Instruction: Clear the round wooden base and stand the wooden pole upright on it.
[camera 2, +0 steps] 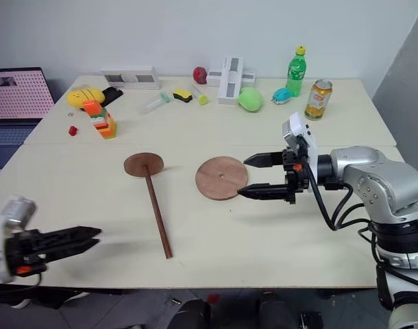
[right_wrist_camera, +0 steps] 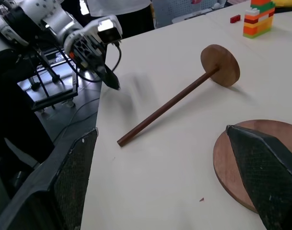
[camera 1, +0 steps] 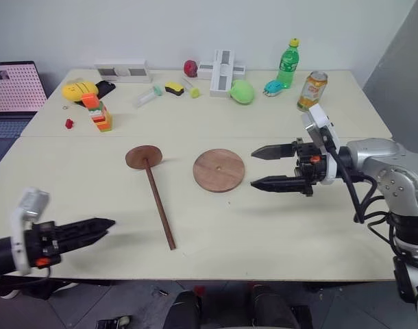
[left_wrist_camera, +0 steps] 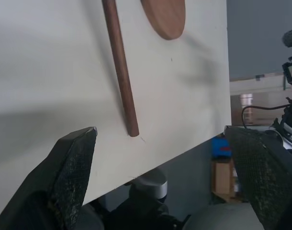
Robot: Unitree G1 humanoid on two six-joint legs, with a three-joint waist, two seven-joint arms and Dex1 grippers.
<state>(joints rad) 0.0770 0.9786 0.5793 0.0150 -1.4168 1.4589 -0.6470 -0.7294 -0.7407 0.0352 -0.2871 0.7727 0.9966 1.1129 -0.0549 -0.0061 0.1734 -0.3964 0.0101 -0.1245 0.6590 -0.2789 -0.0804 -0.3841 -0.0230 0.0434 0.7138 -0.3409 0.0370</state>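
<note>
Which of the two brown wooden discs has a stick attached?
The smaller disc, left of the bigger flat one; its stick lies on the table.

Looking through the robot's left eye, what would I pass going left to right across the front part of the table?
Left tool → wooden pole lying flat → round wooden base → right tool, open.

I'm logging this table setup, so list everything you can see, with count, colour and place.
round wooden base: one, reddish-brown, table centre, bare
wooden pole: one, dark brown, lying left of base, disc end away from the robot
green plastic bottle: one, far edge
drink can: one, orange, beside bottle
stacked toy bricks: one, orange and green, far left
laptop: one, left of table
left gripper: open, near left edge
right gripper: open, right of base
</note>
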